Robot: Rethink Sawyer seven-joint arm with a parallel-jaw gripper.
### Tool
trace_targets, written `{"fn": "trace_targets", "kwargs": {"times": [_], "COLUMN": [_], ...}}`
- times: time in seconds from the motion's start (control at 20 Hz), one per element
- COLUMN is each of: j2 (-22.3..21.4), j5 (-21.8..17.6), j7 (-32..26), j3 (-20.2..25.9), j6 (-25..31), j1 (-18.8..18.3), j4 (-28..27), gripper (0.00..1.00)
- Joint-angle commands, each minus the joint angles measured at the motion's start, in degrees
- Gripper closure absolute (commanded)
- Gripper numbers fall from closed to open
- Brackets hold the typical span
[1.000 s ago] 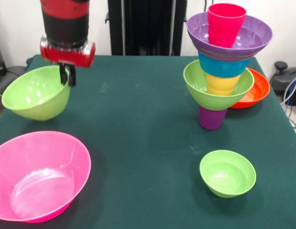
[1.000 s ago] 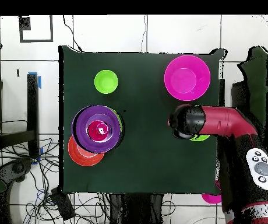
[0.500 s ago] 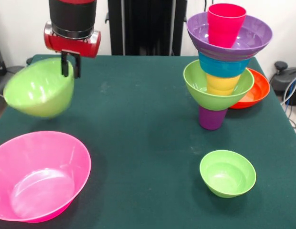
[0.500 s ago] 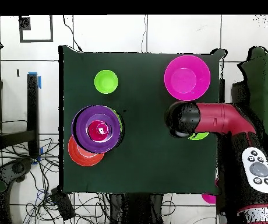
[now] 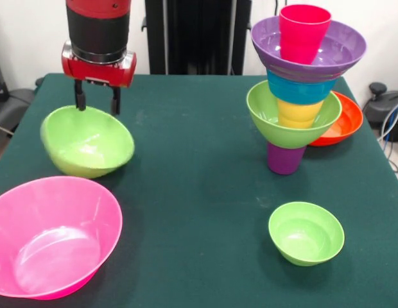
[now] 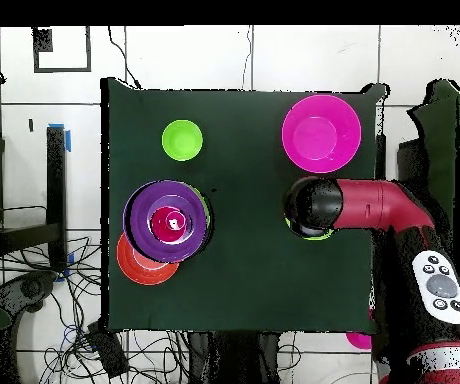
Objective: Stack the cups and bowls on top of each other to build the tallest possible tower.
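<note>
Green felt table (image 5: 199, 160), contents left to right. Large hot pink bowl (image 5: 51, 237), near corner. Lime green bowl (image 5: 87, 141), tilted, not yet settled; gripper (image 5: 96, 101) just above its far rim, fingers spread and holding nothing. Small lime green bowl (image 5: 307, 232), near right. Tower (image 5: 303, 83): purple cup base, hot pink cup top; orange-red bowl (image 5: 343, 122) behind it. Handling, by estimate: light, rigid, glossy, slippery; pinch the thin rim.
</note>
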Motion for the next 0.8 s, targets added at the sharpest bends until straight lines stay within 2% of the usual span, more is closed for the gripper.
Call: {"fn": "trace_targets", "kwargs": {"times": [0.05, 0.5, 0.8], "j2": [4.40, 6.73, 12.47], "j5": [-1.71, -0.93, -1.24], "j7": [-0.25, 0.55, 2.25], "j3": [1.55, 1.72, 1.24], "j6": [-5.70, -9.10, -12.55], "j1": [-0.39, -1.08, -0.63], "j4": [0.58, 1.14, -1.29], "gripper": [0.00, 0.00, 0.00]}}
